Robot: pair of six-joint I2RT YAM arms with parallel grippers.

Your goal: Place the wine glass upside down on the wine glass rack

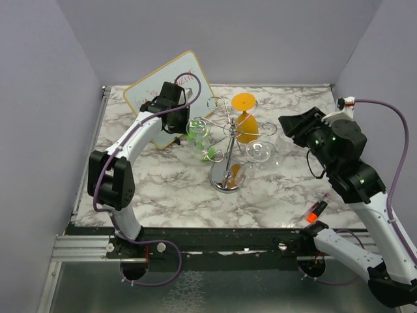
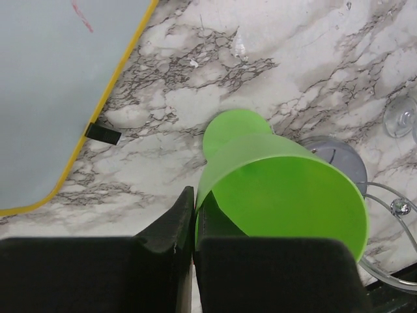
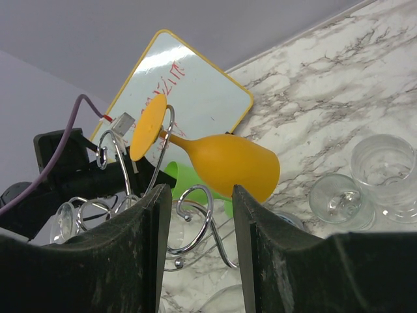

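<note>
Wine glass (image 2: 280,195), the green one, lies tilted right in front of your left gripper (image 2: 194,208), its open bowl toward the wrist camera and its foot pointing away over the marble counter (image 2: 195,85). The gripper's fingers are pressed together, and the left edge of the rim runs into the thin slit between them, so they look clamped on the bowl's wall. From above, you see the glass just left of the wine glass rack (image 1: 228,176), low beside its central post. An orange glass (image 3: 228,163) hangs on a rack arm. Your right gripper (image 3: 202,215) stands with fingers apart, holding nothing, near the rack.
</note>
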